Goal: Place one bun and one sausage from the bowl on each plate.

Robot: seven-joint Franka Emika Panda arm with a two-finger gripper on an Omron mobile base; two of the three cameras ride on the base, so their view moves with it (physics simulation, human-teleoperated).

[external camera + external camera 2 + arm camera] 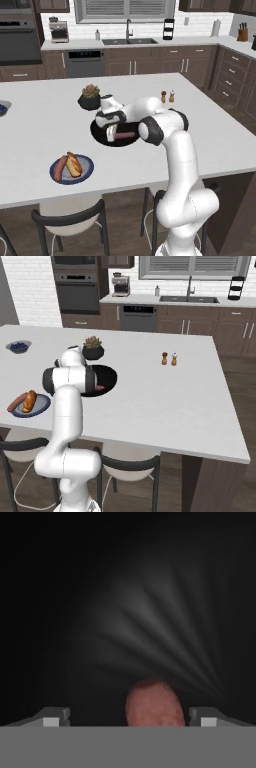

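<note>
Gripper: gripper (111, 134) is reaching down into the black bowl (100, 134); in the hand view its two finger tips (55, 717) are standing wide apart with the rounded end of a sausage (154, 706) sitting between them, neither tip touching it, so nothing is being held.
Bowl: glossy black bowl is sitting on the white island counter (45, 120) near the middle, partly covered by the arm in both base views (107, 376).
Sausage in bowl: reddish sausage is lying inside the bowl just beside the gripper (126, 134); a small part is showing past the arm in the right base view (100, 388).
Blue-rimmed plate: plate (85, 175) is lying near the counter's front edge, well apart from the bowl, carrying one bun (74, 164) and one sausage (60, 168) side by side and touching.
Succulent pot: black pot with a succulent (90, 98) is standing just behind the bowl.
Shakers: two small shakers (167, 96) are standing together farther right on the counter.
Berry bowl: small bowl of blue berries (19, 346) is sitting at the far left of the counter.
</note>
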